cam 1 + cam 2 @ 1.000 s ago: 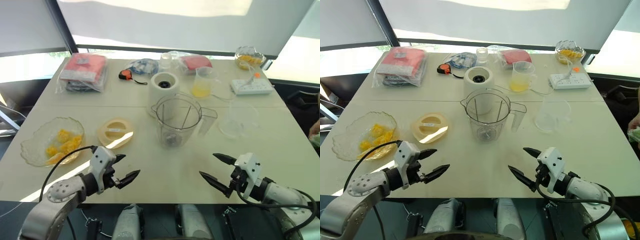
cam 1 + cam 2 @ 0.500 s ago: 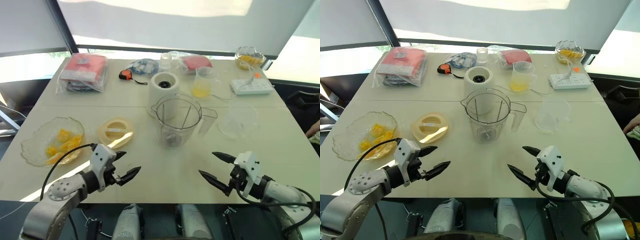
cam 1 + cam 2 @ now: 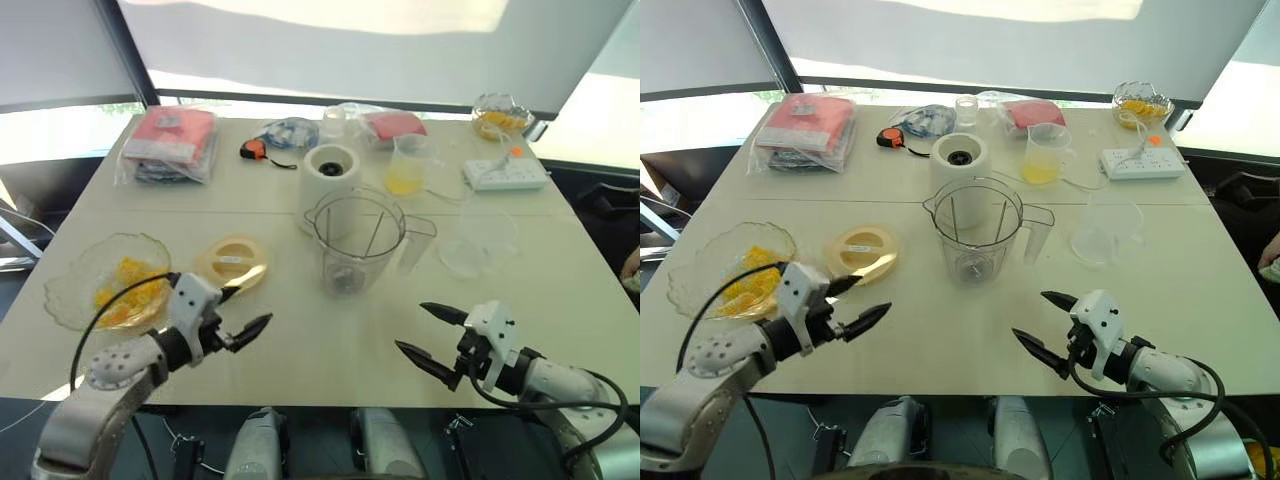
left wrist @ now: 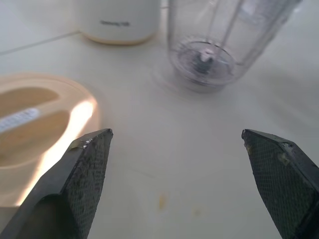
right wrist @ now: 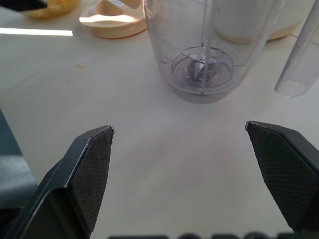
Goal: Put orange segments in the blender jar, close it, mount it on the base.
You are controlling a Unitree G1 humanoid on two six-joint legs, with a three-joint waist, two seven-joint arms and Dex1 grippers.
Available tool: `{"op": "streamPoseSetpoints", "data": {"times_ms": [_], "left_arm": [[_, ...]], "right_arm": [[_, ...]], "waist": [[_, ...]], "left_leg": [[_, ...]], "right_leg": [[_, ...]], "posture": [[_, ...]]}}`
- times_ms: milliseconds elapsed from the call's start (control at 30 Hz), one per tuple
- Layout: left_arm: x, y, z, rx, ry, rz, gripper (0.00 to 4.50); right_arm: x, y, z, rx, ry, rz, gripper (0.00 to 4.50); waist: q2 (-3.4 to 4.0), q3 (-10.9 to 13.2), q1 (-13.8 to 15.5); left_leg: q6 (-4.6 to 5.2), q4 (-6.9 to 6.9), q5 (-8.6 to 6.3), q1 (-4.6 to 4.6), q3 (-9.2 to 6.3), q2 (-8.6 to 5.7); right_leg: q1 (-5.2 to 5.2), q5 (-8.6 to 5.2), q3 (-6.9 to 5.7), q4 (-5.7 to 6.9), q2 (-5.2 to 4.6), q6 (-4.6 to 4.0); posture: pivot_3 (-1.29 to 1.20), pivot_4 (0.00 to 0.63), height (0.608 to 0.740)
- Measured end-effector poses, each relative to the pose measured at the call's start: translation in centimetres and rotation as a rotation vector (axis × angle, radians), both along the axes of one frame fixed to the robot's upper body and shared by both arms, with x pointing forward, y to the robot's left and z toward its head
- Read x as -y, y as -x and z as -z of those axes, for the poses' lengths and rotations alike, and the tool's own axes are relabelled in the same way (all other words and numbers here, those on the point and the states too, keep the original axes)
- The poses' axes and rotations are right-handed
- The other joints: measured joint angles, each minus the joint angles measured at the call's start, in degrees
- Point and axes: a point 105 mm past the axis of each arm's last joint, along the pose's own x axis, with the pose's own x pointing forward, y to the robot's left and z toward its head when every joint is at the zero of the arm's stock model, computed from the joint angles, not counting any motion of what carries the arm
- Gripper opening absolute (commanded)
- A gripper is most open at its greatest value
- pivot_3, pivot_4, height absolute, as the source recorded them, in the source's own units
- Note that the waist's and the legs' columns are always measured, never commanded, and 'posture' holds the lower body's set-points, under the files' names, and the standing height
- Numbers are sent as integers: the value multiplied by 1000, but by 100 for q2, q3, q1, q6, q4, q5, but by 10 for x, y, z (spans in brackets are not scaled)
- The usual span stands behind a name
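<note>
Reaching Left for the Fruit

Sitting in a shallow clear glass bowl (image 3: pixel 62 290) at the table's left edge, the small glossy yellow-orange segments (image 3: pixel 128 300) lie just left of the left gripper (image 3: pixel 240 313) — its black fingers spread wide, holding nothing. That arm is the nearer one; compared with a second ago it has shifted leftward, closer to the bowl. Mid-table stands the large clear ribbed plastic blender jar (image 3: pixel 354 240), empty, its short white cylindrical base (image 3: pixel 330 172) just behind. Far right, the right gripper (image 3: pixel 432 338) hovers unchanged — spread, empty too.
</note>
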Motion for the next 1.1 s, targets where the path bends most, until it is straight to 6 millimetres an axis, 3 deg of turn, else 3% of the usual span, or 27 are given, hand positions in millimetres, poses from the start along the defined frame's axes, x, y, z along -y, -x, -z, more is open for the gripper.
{"op": "streamPoseSetpoints", "data": {"times_ms": [100, 167, 300, 367, 567, 733, 1100], "left_arm": [[-37, -24, -21, 51, -28, -184, 4336], [-56, -39, -40, 76, -19, -305, 4336], [-78, -56, -76, 66, 36, -490, 4336], [-89, -58, -79, -27, 35, -570, 4336], [-128, -50, -66, -260, -71, -761, 4336], [-148, -52, -54, -359, -75, -872, 4336], [-186, -66, 3, -466, -123, -969, 4336]], "right_arm": [[-5, 12, -1, -52, 31, -88, 4479], [-14, 16, -13, -43, 31, -161, 4479], [-27, 14, -38, -3, 12, -242, 4479], [-31, 14, -46, -10, -6, -260, 4479], [-37, 12, -59, -36, -80, -240, 4479], [-36, 12, -54, -50, -73, -217, 4479], [-37, 11, -48, -50, -46, -202, 4479]], "waist": [[-2, 2, -1], [-12, 6, -7], [-42, 18, -2], [-48, 19, -2], [-69, 32, -5], [-75, 32, 18], [-80, 30, 12]], "left_leg": [[1, 0, 0, -1, 0, -3], [1, 0, 1, 0, 0, -5], [1, 2, 1, 8, -7, -7], [1, 2, 1, 8, -13, -12], [1, -3, 1, 8, -21, -7], [0, -2, 1, 8, -20, -9], [0, -2, 1, 7, -18, -8]], "right_leg": [[2, 0, -1, 2, 1, 0], [6, 1, -2, 3, 4, 1], [21, 1, -5, 4, 9, 3], [24, 0, -7, 4, 14, 5], [22, -3, -13, 8, 22, 8], [26, -2, -17, 7, 13, 6], [23, 0, -30, 10, -5, 4]], "posture": [[0, 150, 740], [0, 150, 740], [0, 150, 740], [0, 150, 740], [0, 150, 740], [0, 150, 740], [0, 150, 740]]}}
